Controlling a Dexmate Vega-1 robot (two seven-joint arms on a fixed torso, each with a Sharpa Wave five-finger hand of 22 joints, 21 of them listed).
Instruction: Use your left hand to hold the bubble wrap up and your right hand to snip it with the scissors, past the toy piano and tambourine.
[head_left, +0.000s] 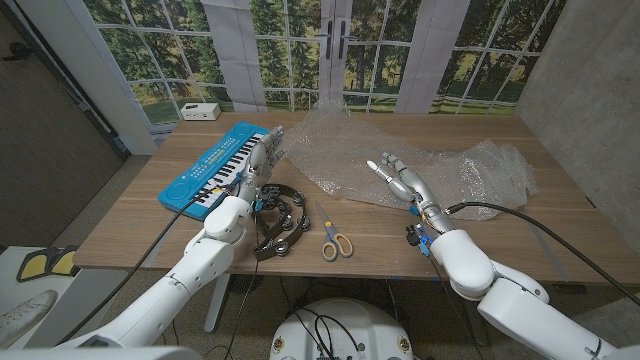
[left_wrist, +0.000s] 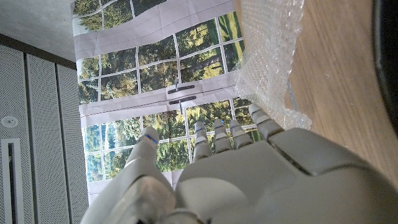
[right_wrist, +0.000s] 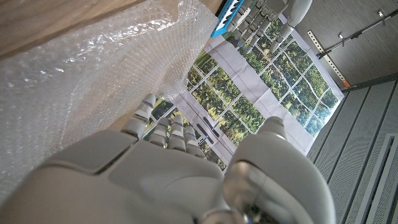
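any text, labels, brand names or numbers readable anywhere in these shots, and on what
None can be read.
Toy piano: any marks on its blue body are too small and blurred to make out.
White box at the table's far left corner: dark spots on its front, too small to tell as text.
Scissors, tambourine, bubble wrap: no lettering visible.

A small white box (head_left: 200, 111) is sitting on the floor past the far left corner of the wooden table (head_left: 150, 215). Behind it, a backdrop (head_left: 400, 50) printed with windows and trees is hanging, with double door handles (head_left: 334, 40) at its middle.
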